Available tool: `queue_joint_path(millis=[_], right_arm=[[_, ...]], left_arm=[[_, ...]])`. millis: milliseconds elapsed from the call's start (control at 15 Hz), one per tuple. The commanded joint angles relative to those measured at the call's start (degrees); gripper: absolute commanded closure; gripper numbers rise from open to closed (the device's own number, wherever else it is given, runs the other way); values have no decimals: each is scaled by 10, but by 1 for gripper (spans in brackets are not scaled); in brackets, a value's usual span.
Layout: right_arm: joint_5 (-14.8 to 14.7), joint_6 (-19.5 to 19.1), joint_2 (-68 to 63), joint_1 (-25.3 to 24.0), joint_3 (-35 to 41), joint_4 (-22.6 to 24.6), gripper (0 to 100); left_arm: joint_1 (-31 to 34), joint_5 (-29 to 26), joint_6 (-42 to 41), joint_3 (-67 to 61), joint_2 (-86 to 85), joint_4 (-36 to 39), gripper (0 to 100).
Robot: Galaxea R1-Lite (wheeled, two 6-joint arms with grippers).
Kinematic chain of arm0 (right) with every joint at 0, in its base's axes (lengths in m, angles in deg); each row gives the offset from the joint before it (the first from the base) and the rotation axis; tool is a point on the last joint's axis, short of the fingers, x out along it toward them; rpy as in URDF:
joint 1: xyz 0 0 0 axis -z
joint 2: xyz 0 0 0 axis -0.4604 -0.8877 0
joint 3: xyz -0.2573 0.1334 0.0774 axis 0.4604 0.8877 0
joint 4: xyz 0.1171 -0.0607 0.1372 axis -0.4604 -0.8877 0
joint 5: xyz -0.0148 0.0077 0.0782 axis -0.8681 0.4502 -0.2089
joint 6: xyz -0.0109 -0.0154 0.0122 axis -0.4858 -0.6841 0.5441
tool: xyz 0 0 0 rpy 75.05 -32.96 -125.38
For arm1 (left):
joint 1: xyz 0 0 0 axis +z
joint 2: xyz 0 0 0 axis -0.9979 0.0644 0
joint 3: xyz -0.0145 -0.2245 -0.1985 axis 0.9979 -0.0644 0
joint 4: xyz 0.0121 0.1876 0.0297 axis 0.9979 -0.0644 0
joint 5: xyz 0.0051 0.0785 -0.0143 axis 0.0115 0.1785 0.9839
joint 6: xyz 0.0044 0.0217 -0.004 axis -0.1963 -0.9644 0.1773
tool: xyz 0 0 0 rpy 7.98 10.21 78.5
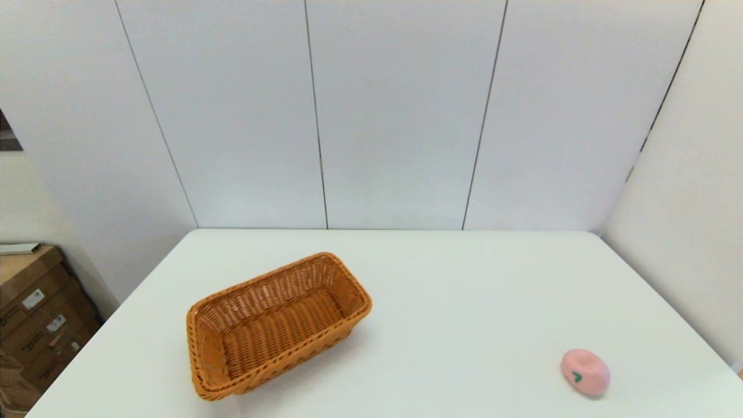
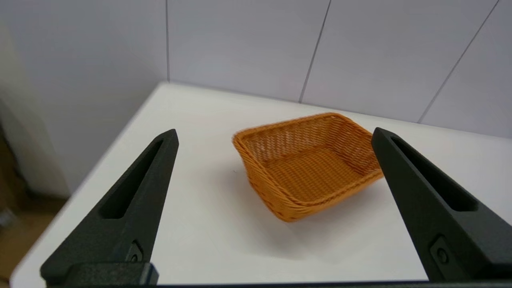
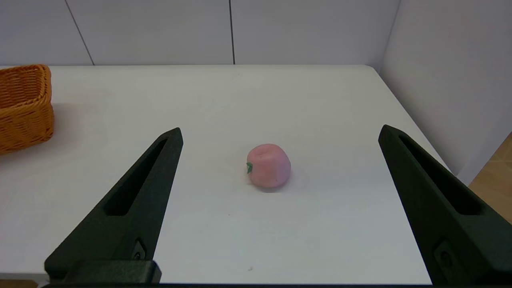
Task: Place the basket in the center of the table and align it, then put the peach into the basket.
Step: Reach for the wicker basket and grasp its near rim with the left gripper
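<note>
- Right now, what our next move turns on is the basket (image 1: 277, 325): it sits on the left half of the table (image 1: 464, 302), toward the near edge, well short of the centre and not squared up.
- Its long axis runs on a diagonal, from the near-left corner up toward the far-right, so we judge it needs both a shift toward the middle and a turn to line it up with the table's edges.
- Our left gripper (image 2: 276, 140) is plainly the nearer one. From its wrist view the basket lies straight ahead, framed between its fingers with one corner facing us, but well apart from them; nothing is touching yet.
- That gripper's fingers are spread wide and hold nothing, pointing forward and slightly down over the near-left part of the table.
- Our right gripper (image 3: 280, 132) is likewise spread wide and empty, hanging back over the near-right side.
- The peach (image 1: 585, 373) lies on the bare tabletop near the right front corner, well apart from the basket; in the right wrist view it sits ahead, between the fingers but not touched.
- Neither arm shows in the head view, so we take both to be drawn back near the table's front edge.
</note>
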Motion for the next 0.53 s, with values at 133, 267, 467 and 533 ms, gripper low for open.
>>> queue_joint_path(millis=[133,267,467,533], right_arm=[[1,-2,-1,0,0,0,0],[0,-1,-1,0,0,-1,0],[0,-1,0,0,0,0,0],[0,-1,0,0,0,-1,0]], left_arm=[[2,1,143,155,550,-67,0],[-2,-4,166,185,681,-66,0],[-29,-4,224,232,813,-66,0],[-39,-5,236,244,851,-65,0]])
